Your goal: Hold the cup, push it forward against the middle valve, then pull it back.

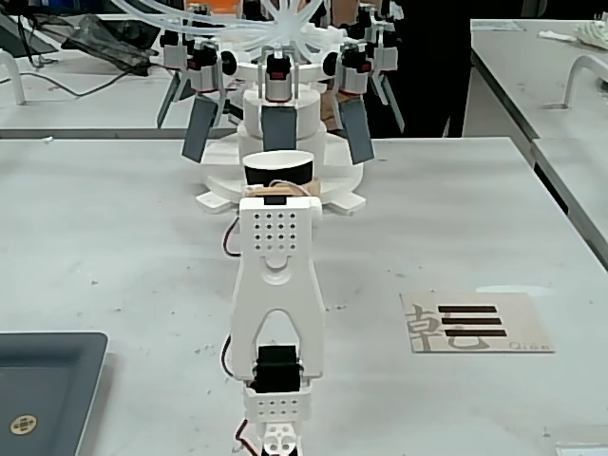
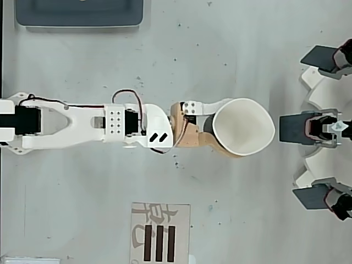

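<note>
The cup (image 2: 243, 127) has a dark wall and a white rim (image 1: 278, 170), and its mouth is squeezed slightly out of round. My gripper (image 2: 234, 128) is shut on it, a white finger (image 2: 219, 104) on one side and a tan finger (image 2: 217, 147) on the other. In the fixed view the arm hides most of the gripper (image 1: 277, 187), and the cup stands just beyond it. The middle valve (image 2: 294, 129) is a straight slate-grey lever with a red-and-black cap (image 1: 278, 125). A narrow gap separates the cup's rim from the lever in the overhead view.
Two like grey levers slant outward beside the middle one (image 1: 199, 128) (image 1: 353, 130), all on a white round dispenser (image 1: 215, 180). A card with black bars (image 2: 159, 234) lies beside the arm. A dark tray (image 2: 80, 14) sits near the arm's base side.
</note>
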`<action>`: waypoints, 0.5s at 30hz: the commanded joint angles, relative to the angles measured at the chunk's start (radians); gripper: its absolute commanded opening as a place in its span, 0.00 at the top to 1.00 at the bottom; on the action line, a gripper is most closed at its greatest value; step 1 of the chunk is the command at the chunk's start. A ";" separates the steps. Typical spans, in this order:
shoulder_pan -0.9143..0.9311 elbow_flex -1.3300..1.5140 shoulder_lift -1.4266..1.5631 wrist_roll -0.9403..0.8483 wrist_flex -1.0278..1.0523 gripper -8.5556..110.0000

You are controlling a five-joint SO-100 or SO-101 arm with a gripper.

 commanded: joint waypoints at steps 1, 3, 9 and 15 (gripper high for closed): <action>0.000 -0.011 0.061 0.002 -0.029 0.90; 0.000 -0.011 0.061 0.002 -0.029 0.90; 0.000 -0.051 0.032 0.005 -0.025 0.90; 0.000 -0.161 -0.054 0.009 -0.003 0.90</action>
